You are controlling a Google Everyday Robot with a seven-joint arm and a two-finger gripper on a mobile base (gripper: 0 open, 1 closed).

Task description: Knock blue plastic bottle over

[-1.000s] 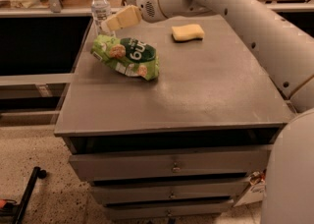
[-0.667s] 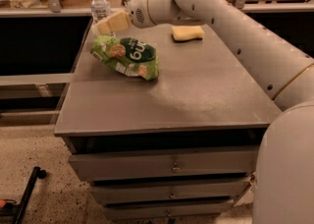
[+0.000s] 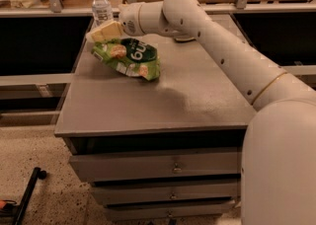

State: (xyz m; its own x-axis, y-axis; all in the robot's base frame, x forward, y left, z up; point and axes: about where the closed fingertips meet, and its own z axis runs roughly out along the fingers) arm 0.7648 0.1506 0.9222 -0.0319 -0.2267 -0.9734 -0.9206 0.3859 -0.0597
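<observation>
A grey, flat-topped metal worktop (image 3: 148, 105) fills the middle of the frame, with a stack of shallow grey drawers (image 3: 173, 167) below its front edge, each with a small knob. The robot's bulky white arm (image 3: 222, 51) rises from the lower right corner and reaches diagonally across the worktop toward the upper left, with its rounded base taking up the lower right of the frame. A crumpled green snack bag (image 3: 129, 57) with white lettering and pictures of crackers lies flat on the left rear part of the worktop, below the arm's wrist in the frame. The small clear ribbed plastic bottle with a white screw cap and a pale label (image 3: 101, 7) stands upright at the upper left of the frame, at the far left corner of the worktop. The cream-coloured gripper (image 3: 96, 32) hangs right at the foot of the bottle and just above the upper left end of the bag; it overlaps the bottle's base in this view, but real contact cannot be told; the gripper is spread fully open. At the lower left, a thin black rod (image 3: 27, 194) lies on the speckled floor (image 3: 49, 199).
</observation>
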